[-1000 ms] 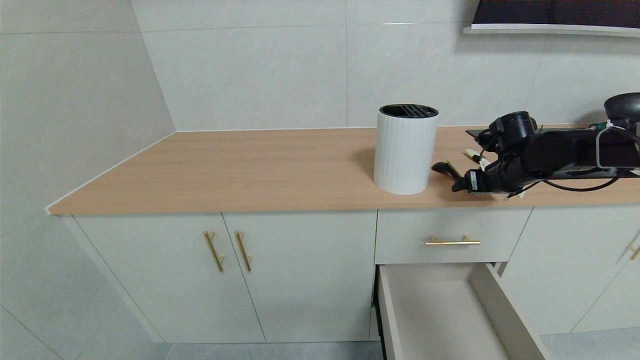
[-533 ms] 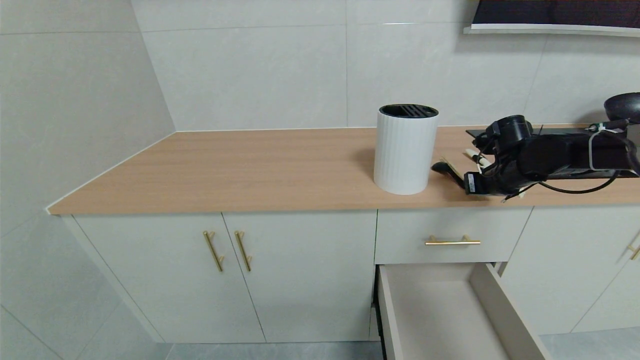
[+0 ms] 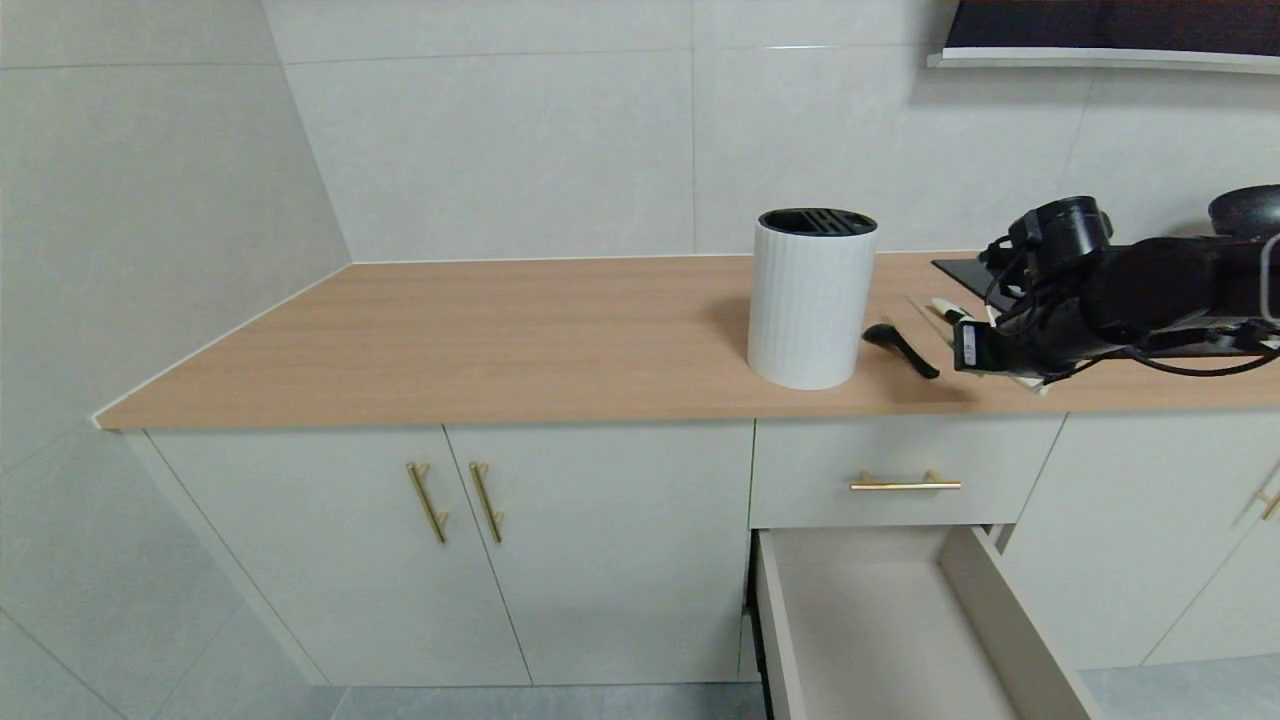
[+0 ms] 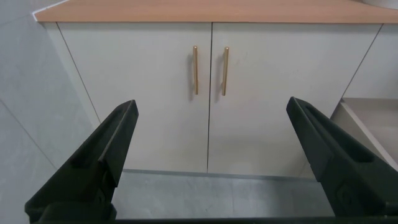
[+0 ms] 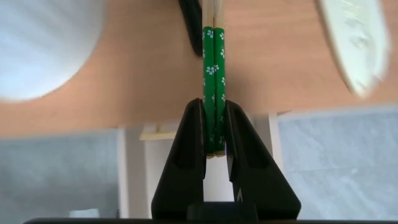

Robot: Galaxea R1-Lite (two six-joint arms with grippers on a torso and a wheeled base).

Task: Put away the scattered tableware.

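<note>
A pair of green flower-patterned chopsticks (image 5: pixel 212 62) is held clamped in the right pincer (image 5: pixel 214 109), whose fingers are closed tightly on the sticks close to their thick ends. The pincer (image 3: pixel 968 350) is seen low over the front edge of the desk (image 3: pixel 500 340), just to the right of the white holder (image 3: pixel 810 300). The sticks' long axis runs straight out of the pincer, roughly level, away from the desk edge and over the wood, passing close by the handle of a black spoon (image 3: pixel 900 348) that lies between holder and pincer. Whether the far tips touch the wood cannot be told. A pale piece (image 5: pixel 351 43), seemingly a knife, lies on the desk on the other side of the sticks. Two destinations are judged possible: the holder's slotted top, which lies to the left of the pincer and above it, and the open drawer (image 3: pixel 965 600), which lies below the desk front and slightly left. For the holder, the sticks would have to be raised and turned from level to upright. The right arm is much the nearer; the left pincer (image 4: pixel 211 107) is spread wide apart, low before the cabinet doors (image 4: pixel 155 106).
</note>
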